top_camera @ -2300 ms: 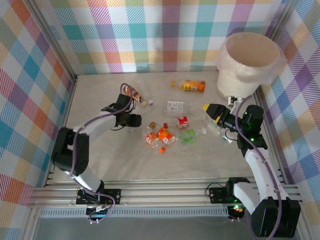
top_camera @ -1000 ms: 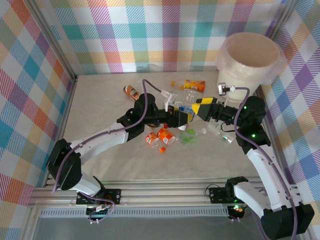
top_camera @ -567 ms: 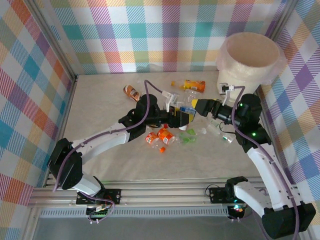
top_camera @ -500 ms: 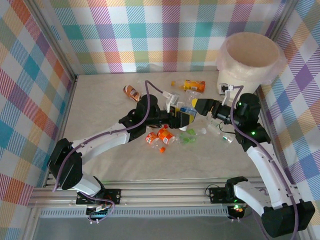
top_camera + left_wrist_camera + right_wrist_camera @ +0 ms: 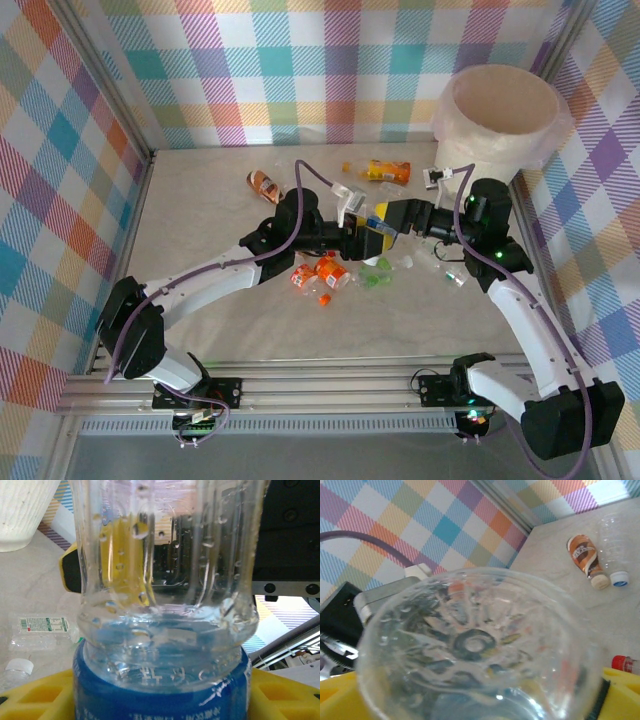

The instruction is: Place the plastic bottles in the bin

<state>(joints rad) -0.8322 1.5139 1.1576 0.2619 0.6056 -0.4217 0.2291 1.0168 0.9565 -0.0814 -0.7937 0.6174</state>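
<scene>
Clear, thin-walled plastic with a blue wrap label: the blue-labelled bottle [image 5: 165, 580] hangs in mid-air over the middle of the table [image 5: 200, 300], between the two arms and well short of the bin [image 5: 462, 160] in the far right corner. The left gripper [image 5: 366, 238] is clamped across the label, its yellow fingers [image 5: 35, 700] pressed to either side of the blue band. The right gripper [image 5: 386, 214] has yellow fingertips [image 5: 622, 685] flanking the bottle's moulded base, which faces its wrist camera; I cannot tell whether they have pinched in. With droplets on the inside wall and no standing liquid, the bottle is probably empty and very light, so weight should be no worry. The likelier troubles are that the smooth wall slips, or that the soft body caves and squirts out under a hard squeeze. The ribbed waist and the thick base ring look the stiffest parts, so a moderate grip just above the base, square to the bottle's axis, seems the soundest hold for the receiving side. More bottles lie on the table: an orange-labelled bottle [image 5: 385, 172] near the bin, a brown-labelled bottle [image 5: 583, 555] beside a clear blue-capped bottle [image 5: 614, 532], and a flattened green-labelled bottle [image 5: 42, 630].
</scene>
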